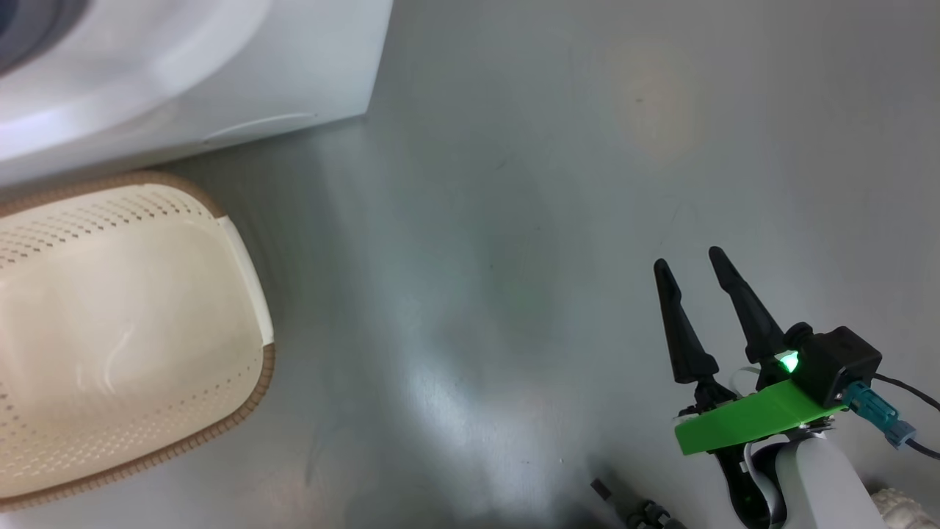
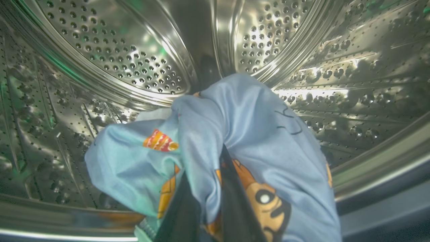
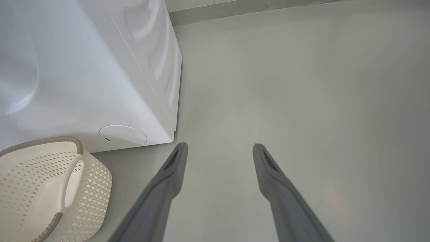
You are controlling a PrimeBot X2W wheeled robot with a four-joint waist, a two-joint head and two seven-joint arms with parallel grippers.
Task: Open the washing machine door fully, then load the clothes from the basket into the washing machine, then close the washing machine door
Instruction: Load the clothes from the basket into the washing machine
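My left gripper point(image 2: 208, 188) is inside the washing machine's steel perforated drum point(image 2: 141, 64), shut on the clothes point(image 2: 255, 134), a bunch of light blue fabric with orange cartoon prints draped over its dark fingers. The white washing machine point(image 1: 242, 81) fills the head view's top left, and its front and side point(image 3: 84, 84) show in the right wrist view. The cream basket point(image 1: 242, 411) stands on the floor before it, its inside showing bare plastic. My right gripper point(image 1: 688, 259) hangs open over the floor to the right, holding nothing. The washing machine door is out of view.
Grey floor point(image 1: 514, 220) stretches right of the machine and basket. The machine's round lower hatch point(image 3: 122, 135) sits just behind the basket point(image 3: 97, 174). In the right wrist view the open gripper point(image 3: 220, 146) points over bare floor toward a far wall edge point(image 3: 252, 8).
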